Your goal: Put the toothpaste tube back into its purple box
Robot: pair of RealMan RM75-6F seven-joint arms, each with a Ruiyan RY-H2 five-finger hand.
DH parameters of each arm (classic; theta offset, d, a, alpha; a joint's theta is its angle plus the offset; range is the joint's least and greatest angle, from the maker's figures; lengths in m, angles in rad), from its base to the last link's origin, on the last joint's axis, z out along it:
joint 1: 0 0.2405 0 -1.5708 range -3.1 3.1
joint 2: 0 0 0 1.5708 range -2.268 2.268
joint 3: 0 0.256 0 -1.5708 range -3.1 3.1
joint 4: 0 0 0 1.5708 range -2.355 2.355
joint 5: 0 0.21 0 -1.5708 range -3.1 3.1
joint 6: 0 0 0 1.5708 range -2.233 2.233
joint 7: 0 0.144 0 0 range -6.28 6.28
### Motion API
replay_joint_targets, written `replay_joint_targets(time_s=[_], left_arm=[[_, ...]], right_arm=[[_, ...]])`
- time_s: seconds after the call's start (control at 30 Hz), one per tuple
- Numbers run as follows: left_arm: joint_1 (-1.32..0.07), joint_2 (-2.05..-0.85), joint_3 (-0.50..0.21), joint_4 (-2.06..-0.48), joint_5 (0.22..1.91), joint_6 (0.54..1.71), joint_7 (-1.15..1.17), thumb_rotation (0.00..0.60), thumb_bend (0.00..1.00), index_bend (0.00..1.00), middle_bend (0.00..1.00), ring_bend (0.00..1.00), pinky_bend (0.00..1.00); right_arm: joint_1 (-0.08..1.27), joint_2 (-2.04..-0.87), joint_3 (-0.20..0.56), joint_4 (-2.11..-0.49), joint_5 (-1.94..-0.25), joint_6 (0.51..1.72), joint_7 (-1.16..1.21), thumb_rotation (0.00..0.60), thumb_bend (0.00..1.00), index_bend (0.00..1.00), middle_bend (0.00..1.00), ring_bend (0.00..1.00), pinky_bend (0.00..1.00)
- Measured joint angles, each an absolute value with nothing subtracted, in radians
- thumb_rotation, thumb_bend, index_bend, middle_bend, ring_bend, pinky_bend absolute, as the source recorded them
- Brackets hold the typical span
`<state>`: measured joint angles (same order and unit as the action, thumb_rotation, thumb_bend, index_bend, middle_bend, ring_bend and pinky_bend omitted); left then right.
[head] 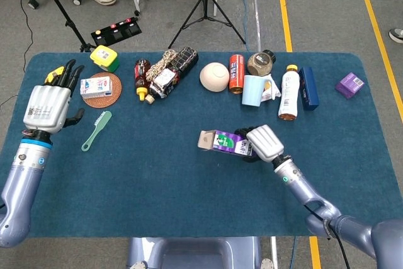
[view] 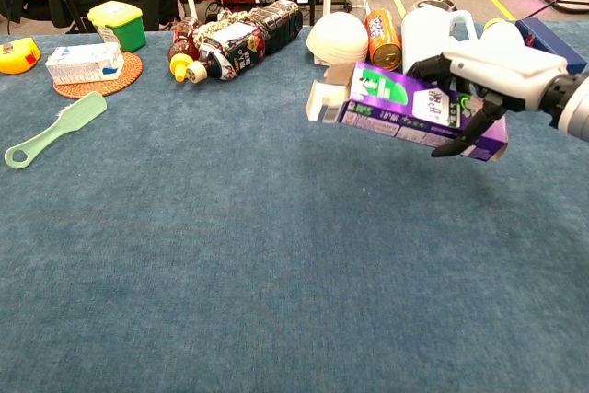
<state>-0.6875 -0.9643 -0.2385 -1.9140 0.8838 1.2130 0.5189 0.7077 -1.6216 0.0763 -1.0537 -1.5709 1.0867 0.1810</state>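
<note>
My right hand (head: 262, 142) grips the purple toothpaste box (head: 221, 141) near the middle of the blue table. The box (view: 405, 108) lies nearly level, and its flaps (view: 324, 98) stand open at the end facing my left. In the chest view the right hand (view: 492, 71) wraps the box's right end from above, with the thumb down its front face and the fingers behind. I see no toothpaste tube in either view, and the box's inside is hidden. My left hand (head: 47, 106) hovers at the table's left edge, fingers apart, holding nothing.
A green brush (head: 96, 130) lies near the left hand, beside a coaster with a small white box (head: 98, 86). Along the back stand bottles (head: 160, 74), a bowl (head: 214, 75), an orange can (head: 237, 72), a pale blue cup (head: 253, 89), a white bottle (head: 289, 92) and a dark blue box (head: 308, 88).
</note>
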Motion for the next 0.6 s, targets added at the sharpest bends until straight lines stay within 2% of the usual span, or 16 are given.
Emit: replay_joint_targets(time_s=[0.1, 0.13, 0.2, 0.23, 0.3, 0.37, 0.43, 0.6], left_arm=[[-0.676, -0.974, -0.226, -1.864, 0.891, 1.183, 0.475, 0.6, 0.3, 0.0, 0.0, 0.21, 0.46], [-0.673, -0.978, -0.223, -1.851, 0.894, 1.175, 0.463, 0.6, 0.3, 0.0, 0.0, 0.21, 0.46], [-0.667, -0.988, -0.216, -1.826, 0.901, 1.158, 0.438, 0.6, 0.3, 0.0, 0.0, 0.21, 0.45], [-0.664, -0.992, -0.214, -1.817, 0.904, 1.151, 0.43, 0.6, 0.3, 0.0, 0.0, 0.21, 0.45], [-0.66, -0.999, -0.209, -1.804, 0.913, 1.14, 0.414, 0.6, 0.3, 0.0, 0.0, 0.21, 0.45], [-0.656, -1.0, -0.206, -1.799, 0.926, 1.136, 0.401, 0.6, 0.3, 0.0, 0.0, 0.21, 0.45], [-0.65, -0.999, -0.203, -1.795, 0.944, 1.134, 0.384, 0.6, 0.3, 0.0, 0.0, 0.21, 0.45], [-0.623, -0.981, -0.195, -1.799, 0.992, 1.135, 0.327, 0.6, 0.3, 0.0, 0.0, 0.17, 0.39]], right_arm=[[0.717, -1.625, 0.067, -1.061, -1.579, 1.069, 0.121, 0.6, 0.51, 0.43, 0.57, 0.56, 0.69], [0.72, -1.627, 0.065, -1.063, -1.579, 1.062, 0.102, 0.6, 0.48, 0.37, 0.55, 0.54, 0.68], [0.725, -1.635, 0.063, -1.068, -1.572, 1.041, 0.059, 0.6, 0.38, 0.22, 0.47, 0.49, 0.65], [0.727, -1.637, 0.062, -1.069, -1.567, 1.028, 0.047, 0.6, 0.29, 0.13, 0.39, 0.43, 0.62], [0.733, -1.64, 0.062, -1.072, -1.549, 0.987, 0.031, 0.6, 0.15, 0.03, 0.26, 0.32, 0.56], [0.736, -1.64, 0.066, -1.082, -1.517, 0.951, 0.009, 0.6, 0.07, 0.0, 0.15, 0.22, 0.5], [0.737, -1.635, 0.073, -1.1, -1.487, 0.934, -0.01, 0.6, 0.05, 0.0, 0.1, 0.16, 0.44], [0.731, -1.589, 0.097, -1.198, -1.446, 0.926, -0.029, 0.6, 0.05, 0.0, 0.06, 0.11, 0.35]])
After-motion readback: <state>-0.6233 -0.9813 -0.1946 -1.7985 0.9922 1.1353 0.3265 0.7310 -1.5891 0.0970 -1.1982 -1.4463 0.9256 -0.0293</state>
